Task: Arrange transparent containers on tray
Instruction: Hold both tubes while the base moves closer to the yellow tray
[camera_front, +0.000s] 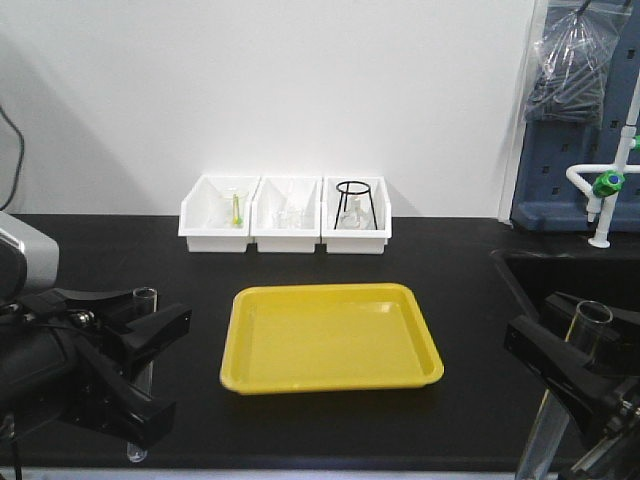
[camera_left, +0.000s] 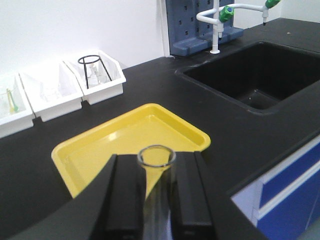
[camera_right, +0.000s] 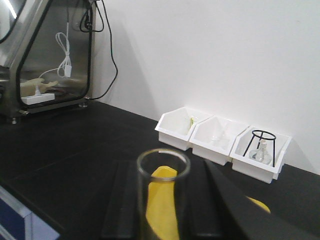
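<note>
The yellow tray (camera_front: 330, 340) lies bare in the middle of the black bench, also in the left wrist view (camera_left: 125, 137). My left gripper (camera_front: 140, 345) hangs left of it, shut on an upright test tube (camera_front: 143, 300) whose open rim (camera_left: 156, 156) shows between the black fingers (camera_left: 127, 195). My right gripper (camera_front: 575, 370) is right of the tray, shut on a second test tube (camera_front: 585, 325), its rim (camera_right: 163, 165) standing between the fingers (camera_right: 220, 200). Both tubes are held beside the tray, not over it.
Three white bins (camera_front: 286, 213) stand against the back wall, holding small glassware and a black wire stand (camera_front: 355, 203). A sink (camera_left: 255, 75) with a white faucet (camera_front: 605, 185) is at the right. A metal-framed cabinet (camera_right: 45, 55) stands at the far left.
</note>
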